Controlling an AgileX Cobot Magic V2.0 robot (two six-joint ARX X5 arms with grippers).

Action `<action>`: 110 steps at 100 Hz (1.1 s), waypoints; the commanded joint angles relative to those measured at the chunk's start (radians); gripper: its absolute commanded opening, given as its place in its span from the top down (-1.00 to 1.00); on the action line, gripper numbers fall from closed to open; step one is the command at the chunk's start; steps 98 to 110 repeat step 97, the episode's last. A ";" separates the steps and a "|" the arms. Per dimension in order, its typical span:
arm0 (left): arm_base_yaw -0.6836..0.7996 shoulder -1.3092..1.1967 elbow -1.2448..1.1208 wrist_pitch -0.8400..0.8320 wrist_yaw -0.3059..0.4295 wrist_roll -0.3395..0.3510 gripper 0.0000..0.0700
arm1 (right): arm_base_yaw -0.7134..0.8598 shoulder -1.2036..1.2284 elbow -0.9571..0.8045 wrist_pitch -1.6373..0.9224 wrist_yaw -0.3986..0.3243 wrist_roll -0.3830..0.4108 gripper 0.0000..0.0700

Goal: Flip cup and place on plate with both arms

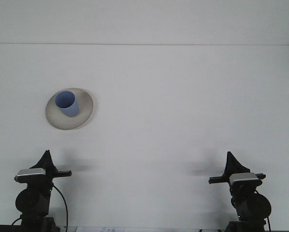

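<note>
On the left half of the white table, a blue cup stands mouth-up on a pale plate.
Nothing lies between cup and arms. Left gripper and right gripper sit low at the near edge, well apart from the plate; whether their fingers are parted I cannot tell.
</note>
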State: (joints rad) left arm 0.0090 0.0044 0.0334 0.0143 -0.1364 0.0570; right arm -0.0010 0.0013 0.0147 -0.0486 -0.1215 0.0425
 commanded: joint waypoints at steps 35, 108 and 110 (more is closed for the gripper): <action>0.000 -0.002 -0.019 0.013 -0.005 -0.009 0.96 | 0.000 0.000 -0.002 -0.011 -0.003 -0.006 1.00; 0.000 -0.002 -0.019 0.013 -0.005 -0.009 0.96 | 0.000 0.000 -0.002 0.003 -0.003 -0.006 1.00; 0.000 -0.002 -0.019 0.013 -0.005 -0.009 0.96 | 0.000 0.000 -0.002 0.003 -0.003 -0.006 1.00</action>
